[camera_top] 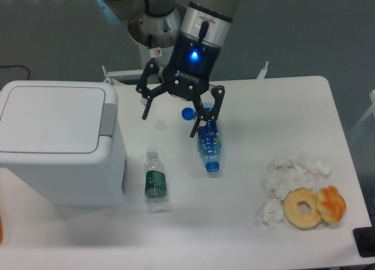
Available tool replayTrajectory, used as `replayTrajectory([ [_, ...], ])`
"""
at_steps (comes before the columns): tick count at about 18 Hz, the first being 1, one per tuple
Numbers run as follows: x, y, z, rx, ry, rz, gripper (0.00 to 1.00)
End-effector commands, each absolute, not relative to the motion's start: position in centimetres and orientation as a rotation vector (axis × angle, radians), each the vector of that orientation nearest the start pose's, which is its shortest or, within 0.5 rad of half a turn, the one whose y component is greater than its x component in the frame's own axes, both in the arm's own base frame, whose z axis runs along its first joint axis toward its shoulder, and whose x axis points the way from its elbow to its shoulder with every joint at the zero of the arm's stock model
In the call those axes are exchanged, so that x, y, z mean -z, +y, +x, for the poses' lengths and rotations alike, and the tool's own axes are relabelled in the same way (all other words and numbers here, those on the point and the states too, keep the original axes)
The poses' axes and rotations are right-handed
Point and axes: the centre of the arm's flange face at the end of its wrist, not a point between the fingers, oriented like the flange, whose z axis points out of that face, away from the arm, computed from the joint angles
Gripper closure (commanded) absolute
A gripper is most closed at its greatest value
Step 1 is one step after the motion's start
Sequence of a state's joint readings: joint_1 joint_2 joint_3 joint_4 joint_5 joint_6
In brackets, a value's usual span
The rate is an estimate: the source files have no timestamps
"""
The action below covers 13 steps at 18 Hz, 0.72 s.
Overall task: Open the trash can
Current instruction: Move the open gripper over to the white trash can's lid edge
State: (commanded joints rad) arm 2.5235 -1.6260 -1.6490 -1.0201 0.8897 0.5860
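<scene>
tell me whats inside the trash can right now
Cannot be seen: the trash can has its flat white lid shut, covering the inside completely. Only the lid's top, the grey push-tab on its right edge and the bin's white outer walls show.

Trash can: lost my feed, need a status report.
Tool open, empty, above the table right of the bin. Trash can lid shut, grey tab untouched. Blue bottle lies under one of the tool's fingers; path to tab unobstructed.

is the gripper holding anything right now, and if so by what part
Nothing is held. The gripper is open, its fingers spread and empty above the table, with the blue bottle lying by one fingertip and the trash can untouched.
</scene>
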Motion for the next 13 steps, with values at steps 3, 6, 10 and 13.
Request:
replayTrajectory([
  [3, -49.6, 47.3, -31.5, 0.278, -0.255, -2.375, 0.00],
  [6, -48.5, 46.9, -30.9, 0.302, -0.262, -2.385, 0.00],
  [10, -48.3, 47.5, -29.7, 0.317, -0.243, -2.396, 0.00],
  [13, -48.2, 47.5, -29.4, 0.323, -0.242, -2.399, 0.00],
])
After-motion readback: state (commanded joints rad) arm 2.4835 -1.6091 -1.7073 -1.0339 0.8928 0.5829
